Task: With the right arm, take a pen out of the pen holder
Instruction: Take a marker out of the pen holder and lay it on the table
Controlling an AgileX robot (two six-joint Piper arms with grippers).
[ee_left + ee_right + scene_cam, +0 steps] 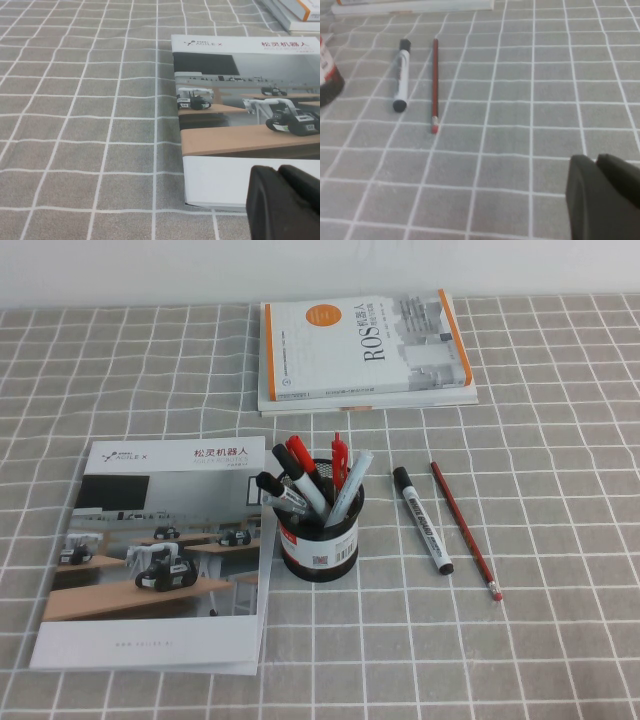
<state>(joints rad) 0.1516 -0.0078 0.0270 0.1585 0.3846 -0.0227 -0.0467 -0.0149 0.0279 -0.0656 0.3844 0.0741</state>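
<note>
Surface: grey cloth with a white grid, against a pale wall.
Holder: black mesh holder with a red and white label, upright near the middle of the surface.
Pens: several pens stand in the holder, leaning out; black, red and pale caps show. None is lifted out.
Marker: white marker with black ends, lying flat just right of the holder.
Pencil: red pencil, lying beside the marker on its far side from the holder, not touching it.
Brochure: brochure lying flat just left of the holder.
Books: books stacked at the back, behind the holder.
Right gripper: right gripper has its fingers pressed together and holds nothing; it hangs over bare cloth, well apart from the pencil and marker.
Left gripper: left gripper has its fingers together and empty, over the brochure's near white edge.
</note>
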